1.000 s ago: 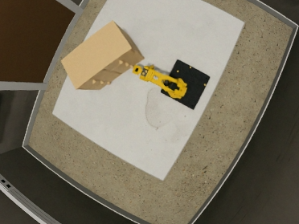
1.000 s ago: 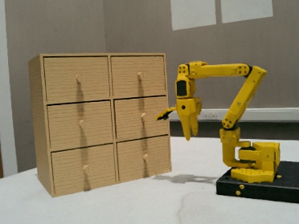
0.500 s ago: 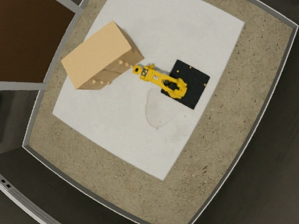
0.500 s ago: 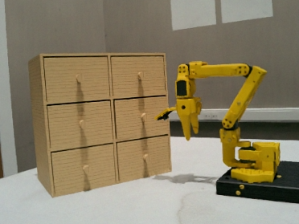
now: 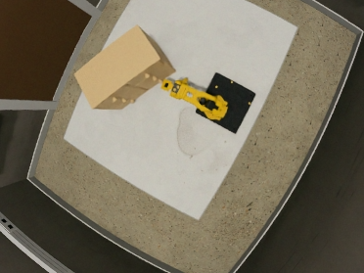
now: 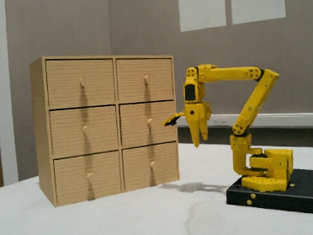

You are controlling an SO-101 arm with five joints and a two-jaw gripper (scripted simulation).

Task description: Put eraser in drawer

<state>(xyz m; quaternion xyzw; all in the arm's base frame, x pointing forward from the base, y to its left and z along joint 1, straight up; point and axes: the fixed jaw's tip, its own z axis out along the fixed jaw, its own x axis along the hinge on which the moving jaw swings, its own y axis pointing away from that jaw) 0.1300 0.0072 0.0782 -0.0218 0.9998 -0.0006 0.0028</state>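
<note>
A tan wooden cabinet [image 6: 107, 125] with six knobbed drawers stands on the white mat; it also shows in the overhead view [image 5: 122, 69]. All six drawers look shut. My yellow gripper [image 6: 181, 133] hangs just to the right of the middle right drawer [image 6: 148, 123], level with its knob [image 6: 150, 121]. The jaw is partly open with nothing between the fingers. In the overhead view the gripper [image 5: 164, 83] sits right in front of the cabinet's drawer face. I see no eraser in either view.
The arm's black base plate [image 5: 226, 102] lies on the mat to the right of the cabinet. A faint stain [image 5: 192, 135] marks the mat in front of the base. A raised grey rim [image 5: 44, 128] borders the sandy table.
</note>
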